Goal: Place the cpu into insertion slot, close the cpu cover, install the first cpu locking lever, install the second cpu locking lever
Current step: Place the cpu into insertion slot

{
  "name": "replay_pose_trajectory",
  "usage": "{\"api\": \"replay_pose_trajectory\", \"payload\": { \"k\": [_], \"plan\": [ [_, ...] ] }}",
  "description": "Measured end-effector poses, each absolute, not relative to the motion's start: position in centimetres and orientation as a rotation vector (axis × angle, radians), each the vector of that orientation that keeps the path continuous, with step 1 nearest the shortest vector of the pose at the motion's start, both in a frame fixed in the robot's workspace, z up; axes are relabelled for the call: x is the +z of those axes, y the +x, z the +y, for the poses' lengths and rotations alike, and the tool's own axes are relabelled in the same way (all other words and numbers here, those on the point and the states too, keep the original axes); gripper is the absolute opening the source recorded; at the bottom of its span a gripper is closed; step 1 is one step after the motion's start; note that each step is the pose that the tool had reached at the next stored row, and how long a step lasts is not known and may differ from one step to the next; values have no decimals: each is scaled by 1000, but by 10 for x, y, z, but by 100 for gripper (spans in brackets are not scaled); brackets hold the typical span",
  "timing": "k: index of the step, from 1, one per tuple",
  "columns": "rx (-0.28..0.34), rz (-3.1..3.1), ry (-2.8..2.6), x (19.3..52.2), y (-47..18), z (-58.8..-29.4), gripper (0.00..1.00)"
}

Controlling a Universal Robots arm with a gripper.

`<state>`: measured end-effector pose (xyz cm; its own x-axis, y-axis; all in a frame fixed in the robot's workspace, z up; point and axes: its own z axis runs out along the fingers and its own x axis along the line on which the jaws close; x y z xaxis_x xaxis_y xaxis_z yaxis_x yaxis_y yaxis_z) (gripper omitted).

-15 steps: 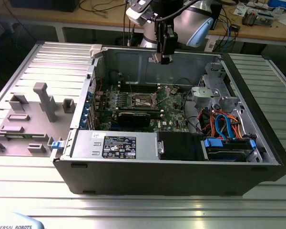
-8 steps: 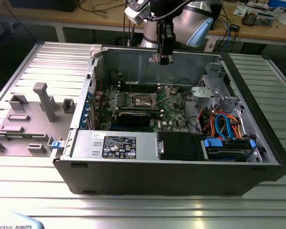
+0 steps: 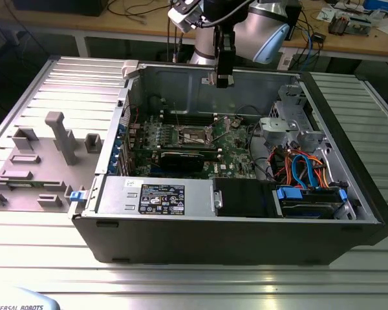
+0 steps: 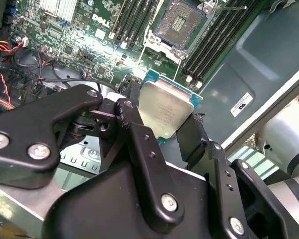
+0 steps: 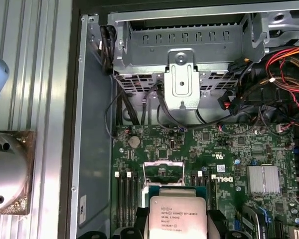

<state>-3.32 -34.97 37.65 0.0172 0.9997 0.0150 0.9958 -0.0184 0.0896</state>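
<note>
My gripper is shut on the cpu, a flat square chip with a silver top and a green rim. It hangs above the motherboard, clear of the insertion slot, whose dark pin field lies open. In the first wrist view the cpu sits between the black fingers, with the cpu cover, a thin silvery frame, just beyond it and swung up. In the exterior view the gripper hovers high over the back of the case, above the insertion slot. Thin locking levers stand raised beside the slot.
Memory slots flank the socket. A black graphics card lies in front of it, and a power supply fills the case front. A drive cage and coloured cables crowd the exterior view's right. A grey fixture tray stands at its left.
</note>
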Motion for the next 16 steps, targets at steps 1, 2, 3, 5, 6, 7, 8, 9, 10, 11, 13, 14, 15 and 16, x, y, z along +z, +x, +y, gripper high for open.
{"api": "replay_pose_trajectory", "payload": {
  "k": [1, 2, 3, 5, 6, 7, 8, 9, 10, 11, 13, 14, 15, 16],
  "plan": [
    [114, 2163, 2202, 376, -33, -350, 54],
    [114, 2163, 2202, 376, -33, -350, 54],
    [114, 2163, 2202, 376, -33, -350, 54],
    [114, 2163, 2202, 376, -33, -350, 54],
    [114, 2163, 2202, 376, -33, -350, 54],
    [114, 2163, 2202, 376, -33, -350, 54],
    [114, 2162, 2202, 376, -33, -350, 54],
    [114, 2161, 2203, 376, -33, -350, 54],
    [114, 2160, 2204, 376, -33, -350, 54],
    [114, 2158, 2206, 376, -33, -350, 54],
    [113, 2148, 2215, 376, -33, -350, 54],
    [113, 2143, 2220, 376, -33, -350, 54],
    [113, 2135, 2228, 376, -33, -350, 54],
    [112, 2128, 2233, 376, -33, -350, 54]
  ]
}}
